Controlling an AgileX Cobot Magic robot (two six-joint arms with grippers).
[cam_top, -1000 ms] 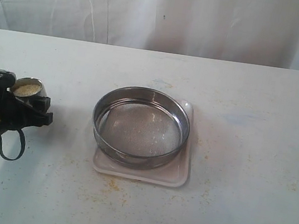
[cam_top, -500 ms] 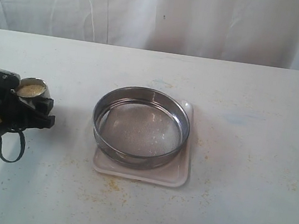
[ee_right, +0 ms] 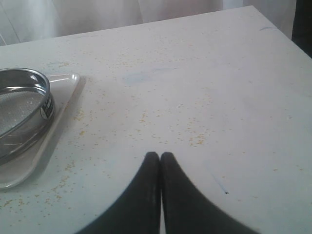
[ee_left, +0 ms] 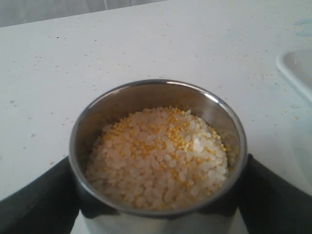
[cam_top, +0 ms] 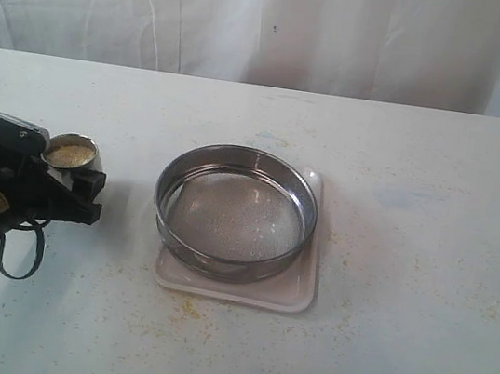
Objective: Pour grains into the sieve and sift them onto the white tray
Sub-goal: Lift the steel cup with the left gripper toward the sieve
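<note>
the left gripper, clamped on the small steel cup, has carried it rightward toward the sieve over the last second. the cup is upright with the grains inside, so pouring looks near but not begun. the sieve sits on the white tray, mostly covering it. the right gripper is pinched closed on nothing, outside the exterior view. specks on the mesh are too fine to identify.

Flat white, faintly stained surface, backed by a white fabric curtain with 2 tiny dark specks. A small round steel cup is upright at the left, well apart from a faint blue smudge on the right.
</note>
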